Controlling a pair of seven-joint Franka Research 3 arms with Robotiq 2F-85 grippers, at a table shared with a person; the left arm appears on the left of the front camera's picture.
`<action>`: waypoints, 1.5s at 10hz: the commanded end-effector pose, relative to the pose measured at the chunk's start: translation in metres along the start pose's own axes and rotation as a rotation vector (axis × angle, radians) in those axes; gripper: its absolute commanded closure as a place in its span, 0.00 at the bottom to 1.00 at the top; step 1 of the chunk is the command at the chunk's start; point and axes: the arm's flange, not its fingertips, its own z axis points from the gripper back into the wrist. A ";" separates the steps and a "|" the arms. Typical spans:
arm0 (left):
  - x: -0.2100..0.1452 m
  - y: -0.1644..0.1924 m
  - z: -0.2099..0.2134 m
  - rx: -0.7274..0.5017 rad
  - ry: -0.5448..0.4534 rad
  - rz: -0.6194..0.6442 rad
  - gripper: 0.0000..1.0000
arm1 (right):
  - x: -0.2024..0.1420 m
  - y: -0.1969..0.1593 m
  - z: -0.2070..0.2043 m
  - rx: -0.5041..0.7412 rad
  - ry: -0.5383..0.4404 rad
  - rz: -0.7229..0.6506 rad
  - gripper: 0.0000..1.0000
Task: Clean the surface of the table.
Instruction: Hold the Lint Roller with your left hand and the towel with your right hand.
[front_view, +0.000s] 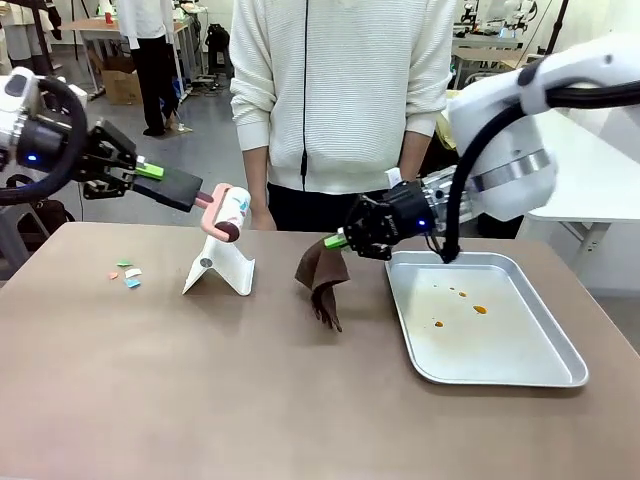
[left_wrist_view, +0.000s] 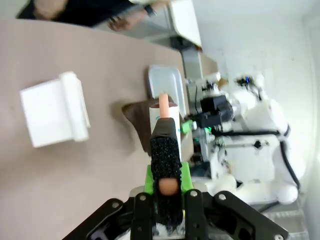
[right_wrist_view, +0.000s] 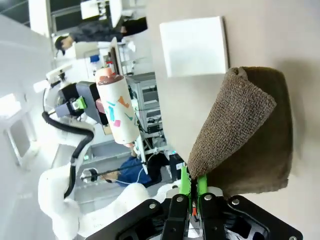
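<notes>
The brownish table (front_view: 200, 390) carries a few coloured paper scraps (front_view: 127, 274) at the left. My left gripper (front_view: 150, 172) is shut on the black handle of a lint roller (front_view: 228, 212), held in the air above a white stand (front_view: 222, 268). Coloured bits stick to the roll. In the left wrist view the gripper (left_wrist_view: 167, 175) clamps the roller's handle (left_wrist_view: 165, 150). My right gripper (front_view: 340, 240) is shut on a brown cloth (front_view: 322, 275) that hangs down clear of the table. The right wrist view shows that gripper (right_wrist_view: 192, 185) pinching the cloth (right_wrist_view: 240, 135).
A steel tray (front_view: 560, 375) with small orange-brown stains (front_view: 478, 309) lies at the right, just beside the cloth. A person in a white sweater (front_view: 340, 90) stands at the far edge. The near half of the table has free room.
</notes>
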 end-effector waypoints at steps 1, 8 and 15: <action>-0.034 0.000 0.036 -0.073 0.044 -0.073 1.00 | -0.060 -0.002 0.034 0.002 -0.067 0.063 1.00; -0.084 0.068 0.187 -0.093 -0.250 0.040 1.00 | -0.201 -0.056 0.229 0.180 -0.510 0.044 1.00; -0.117 0.123 0.208 -0.095 -0.384 0.193 1.00 | -0.222 -0.167 0.342 0.121 -0.389 0.004 1.00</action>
